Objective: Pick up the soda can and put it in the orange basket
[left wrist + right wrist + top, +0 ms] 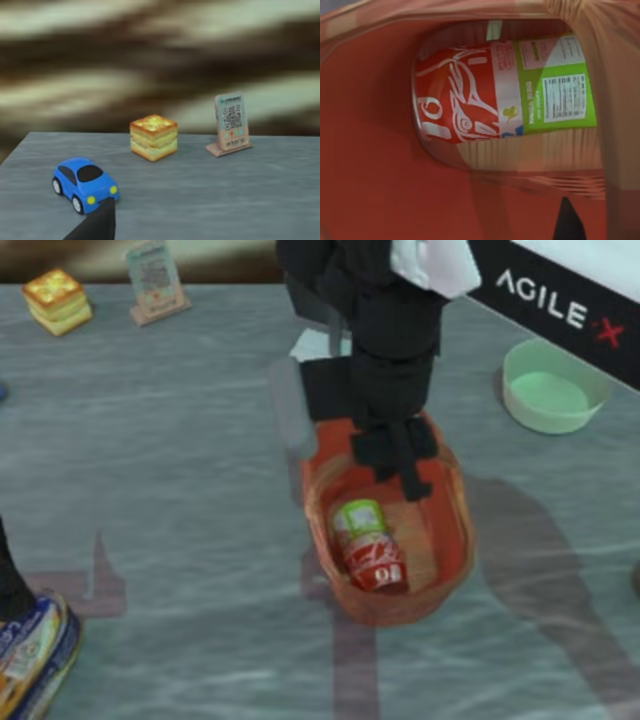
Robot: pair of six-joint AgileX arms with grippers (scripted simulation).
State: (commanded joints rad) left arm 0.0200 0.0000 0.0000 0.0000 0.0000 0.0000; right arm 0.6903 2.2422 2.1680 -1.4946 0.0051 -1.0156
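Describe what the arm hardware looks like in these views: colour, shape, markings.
Top view: the right arm is matte black and blocky, with a white panel near its top, ending in the right gripper with dark fingers. The white lettering "AGILE X" sits on a black panel nearby, not on the arm. Of the left gripper, only one dark finger tip shows in the left wrist view.

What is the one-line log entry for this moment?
can: lying in basket | right end effector: above basket, not holding can | left arm: parked at left edge

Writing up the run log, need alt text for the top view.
A red and lime-green soda can lies on its side inside the oval orange woven basket, with the right gripper above the basket's far end. A mint-green bowl sits at right.
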